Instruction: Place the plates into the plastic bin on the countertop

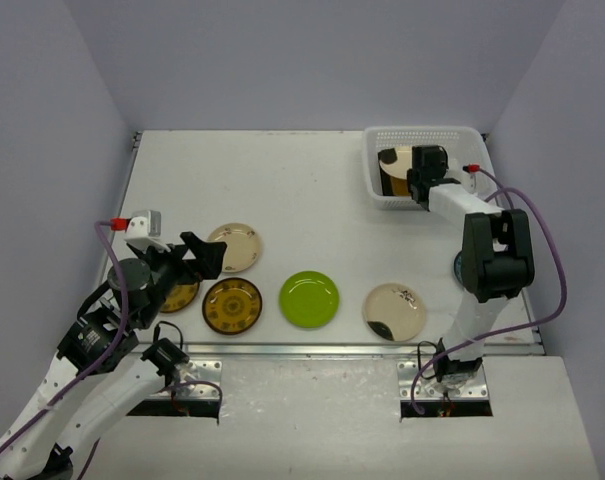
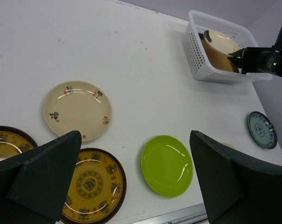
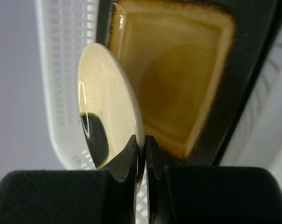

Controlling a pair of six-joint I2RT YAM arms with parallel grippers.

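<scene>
The white plastic bin [image 1: 462,140] stands at the back right of the countertop [image 1: 302,190]. Inside it, my right gripper [image 3: 141,149] is shut on the rim of a cream plate with a dark blotch [image 3: 108,107], held on edge. A square amber plate [image 3: 178,79] lies flat beneath it in the bin [image 3: 61,70]. My left gripper [image 2: 135,137] hangs open over the front left, with nothing between its fingers. Below it lie a cream plate with small marks [image 2: 78,109], a round brown-gold plate [image 2: 92,184] and a lime green plate [image 2: 168,164].
A second brown-gold plate [image 1: 179,296] lies partly under the left arm. A cream plate with dark blotches [image 1: 395,311] rests front right. A blue-white plate [image 2: 262,129] sits beside the right arm's base. A metal rail [image 1: 322,350] runs along the front edge.
</scene>
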